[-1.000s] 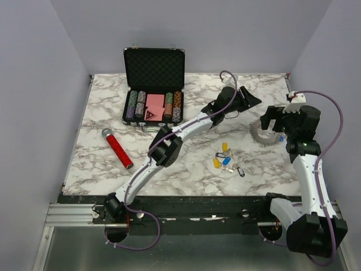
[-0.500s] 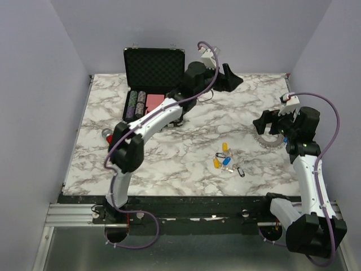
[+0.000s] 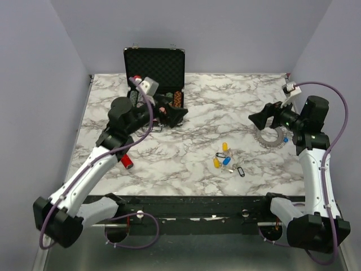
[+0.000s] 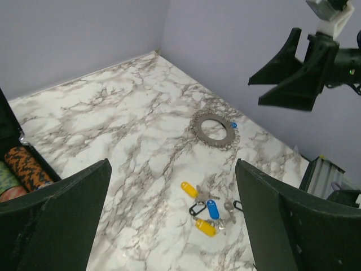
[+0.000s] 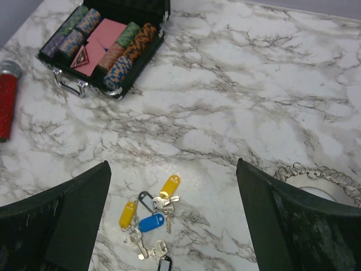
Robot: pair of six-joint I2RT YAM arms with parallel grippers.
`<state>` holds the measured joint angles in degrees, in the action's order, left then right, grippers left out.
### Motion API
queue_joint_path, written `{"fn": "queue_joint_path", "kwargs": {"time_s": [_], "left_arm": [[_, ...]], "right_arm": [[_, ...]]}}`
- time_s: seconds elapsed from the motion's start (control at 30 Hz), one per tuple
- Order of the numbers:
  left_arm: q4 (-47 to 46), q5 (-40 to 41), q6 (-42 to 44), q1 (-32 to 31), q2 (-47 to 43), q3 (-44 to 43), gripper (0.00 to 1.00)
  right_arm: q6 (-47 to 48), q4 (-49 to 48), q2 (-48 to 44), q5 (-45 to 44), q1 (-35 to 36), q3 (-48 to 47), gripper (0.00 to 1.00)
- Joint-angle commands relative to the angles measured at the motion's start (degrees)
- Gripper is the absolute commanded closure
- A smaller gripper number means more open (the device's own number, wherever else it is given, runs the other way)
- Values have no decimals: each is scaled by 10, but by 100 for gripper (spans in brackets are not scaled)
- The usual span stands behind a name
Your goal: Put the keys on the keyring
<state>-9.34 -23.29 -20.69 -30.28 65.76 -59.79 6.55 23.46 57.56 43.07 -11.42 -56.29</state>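
Step in hand: we judge this the approach before a pick; nothing is held.
Left jaws: spread wide and empty, raised beside the chip case (image 3: 153,84) at the far left.
Right jaws: spread wide and empty, raised just left of the keyring (image 3: 272,137).
Keys (image 3: 225,160): a loose cluster lying flat on the counter (image 3: 197,107), right of centre, near the keyring but apart from it.
Keyring: flat, hole upward; a blue head (image 4: 233,125) touches its rim, and we cannot tell if it is threaded.
Long axis: the cluster runs diagonally, far-left to near-right; the ring has none.
Next move: we would lower one arm onto a single key head, across its narrow width.
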Motion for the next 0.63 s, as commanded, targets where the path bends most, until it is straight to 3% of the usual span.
{"fn": "queue_joint_path", "kwargs": {"time_s": [0.0, 0.13, 0.33, 0.6], "left_arm": [[63, -65, 29, 35, -131, 70, 1], [122, -65, 74, 41, -228, 111, 1], [142, 12, 127, 43, -323, 189, 1], [164, 25, 142, 43, -361, 231, 1]], "right_arm": [[-118, 3, -11, -54, -4, -36, 0], [-159, -5, -23, -68, -4, -37, 0], [-208, -14, -37, -98, -4, -38, 0], [-214, -22, -44, -102, -6, -27, 0]]}}
